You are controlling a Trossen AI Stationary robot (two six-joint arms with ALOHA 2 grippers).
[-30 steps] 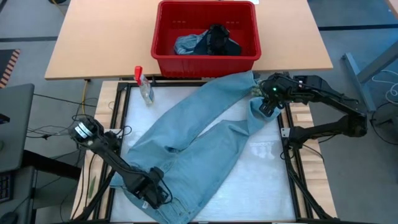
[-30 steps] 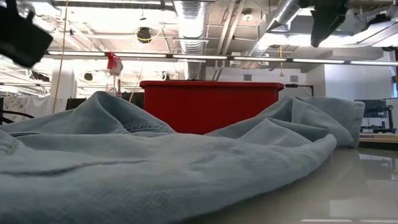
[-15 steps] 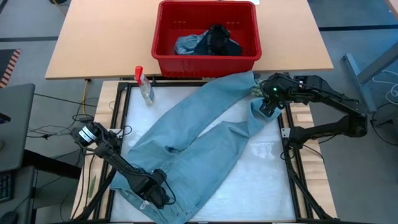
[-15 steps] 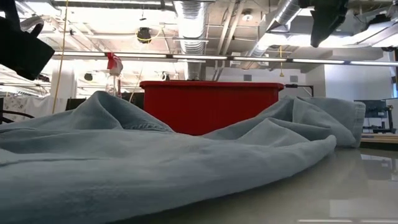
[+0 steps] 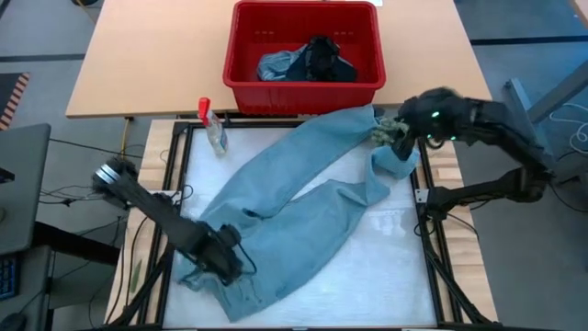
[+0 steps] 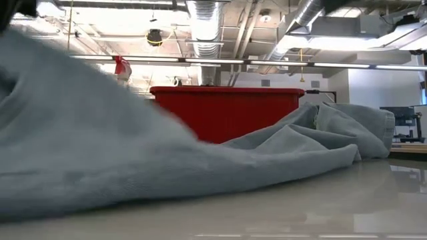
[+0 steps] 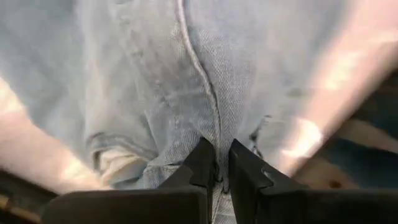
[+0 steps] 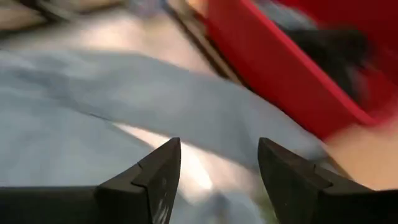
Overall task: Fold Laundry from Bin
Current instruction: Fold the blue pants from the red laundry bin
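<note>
Light blue jeans (image 5: pixel 303 193) lie slantwise across the white table, from its near left to its far right. My left gripper (image 5: pixel 225 259) is shut on their near-left end, which rises toward the upper left in the low view (image 6: pixel 80 113). My right gripper (image 5: pixel 409 124) hovers open above the jeans' far-right end, its fingers (image 8: pixel 163 171) holding nothing. The red bin (image 5: pixel 241 87) stands beyond the far edge, with dark and grey-blue laundry (image 5: pixel 308 62) lying in it. My left gripper pinches the jeans between its two fingers at a stitched seam (image 7: pixel 208 134) near their near-left end. The fingers come from above, pointing steeply down. That end is lifted off the table and hangs below the fingers; the rest of the jeans lies on the table.
A small spray bottle with a red top (image 5: pixel 213 124) stands at the far left of the table. A fuzzy green ball (image 5: pixel 386 131) lies by the jeans' far-right end. Bare white table (image 5: pixel 386 257) shows at the near right. The wooden table (image 5: pixel 138 74) holds the bin.
My left gripper has shut on the jeans' near-left end, then risen and moved toward the far edge. That end is lifted and drawn in; the far-right end has stayed put. My right gripper has risen and tipped upward, still open.
</note>
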